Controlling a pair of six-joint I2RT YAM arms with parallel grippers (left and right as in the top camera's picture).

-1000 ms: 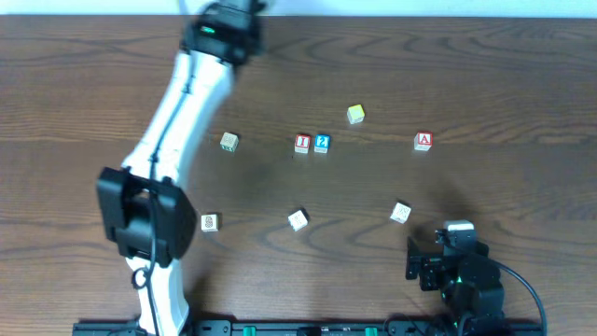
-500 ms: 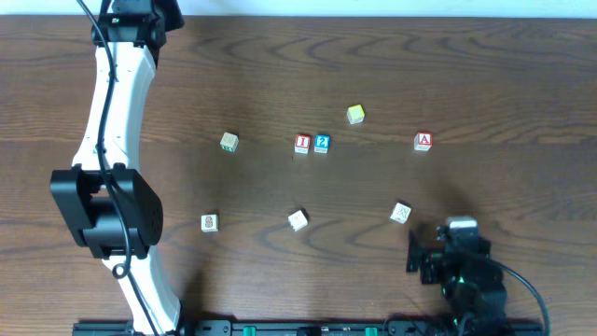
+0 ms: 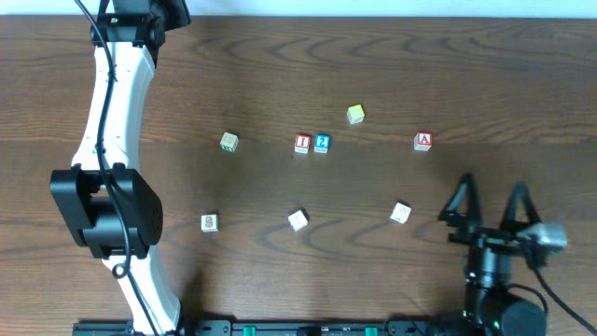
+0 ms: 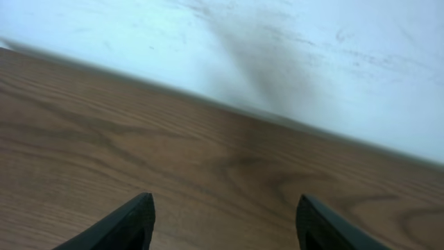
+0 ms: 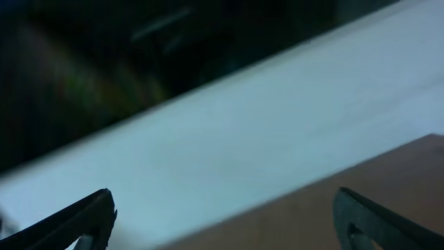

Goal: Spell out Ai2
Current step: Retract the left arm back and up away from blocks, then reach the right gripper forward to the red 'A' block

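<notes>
A red "I" block (image 3: 301, 143) and a blue "2" block (image 3: 322, 143) sit side by side mid-table. A red "A" block (image 3: 423, 141) lies apart to their right. My left gripper (image 4: 222, 208) is open and empty over the table's far left edge, at the top of the overhead view (image 3: 140, 7), far from the blocks. My right gripper (image 3: 490, 198) is open and empty at the front right, its fingers pointing toward the far side, below the "A" block. The right wrist view (image 5: 222, 208) is blurred and shows only wall, table edge and a dark background beyond.
Other letter blocks lie scattered: a yellow-green one (image 3: 355, 114), a tan one (image 3: 229, 141), and pale ones at the front left (image 3: 210, 222), front middle (image 3: 298, 219) and front right (image 3: 400, 213). The white wall (image 4: 277, 48) borders the table's far edge.
My left arm swung from the top middle to the far left corner, then held still. My right arm rose from its folded pose, and its open fingers now point forward.
</notes>
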